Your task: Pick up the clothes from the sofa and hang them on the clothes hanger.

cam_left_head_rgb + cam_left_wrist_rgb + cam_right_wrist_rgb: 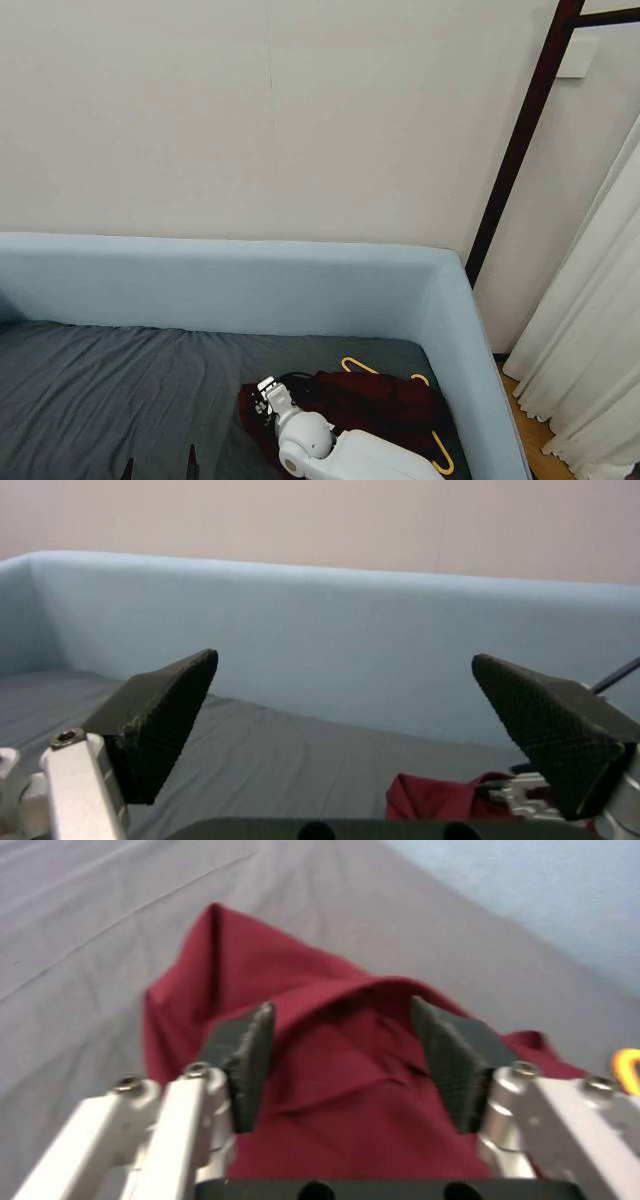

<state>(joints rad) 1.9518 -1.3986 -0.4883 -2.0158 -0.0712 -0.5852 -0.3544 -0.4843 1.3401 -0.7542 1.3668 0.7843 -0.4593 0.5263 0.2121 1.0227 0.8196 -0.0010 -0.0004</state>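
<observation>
A dark red garment lies crumpled on the grey sofa seat near the right armrest, on a yellow hanger. My right gripper is down at the garment's left edge. In the right wrist view it is open, its fingers straddling a raised fold of the red cloth. The left gripper is open with nothing between its pads, hovering over the seat left of the garment; its tips show at the bottom edge of the head view.
The light blue sofa back and right armrest wall in the seat. A dark clothes rack pole rises behind the armrest against the wall. White curtains hang at the right.
</observation>
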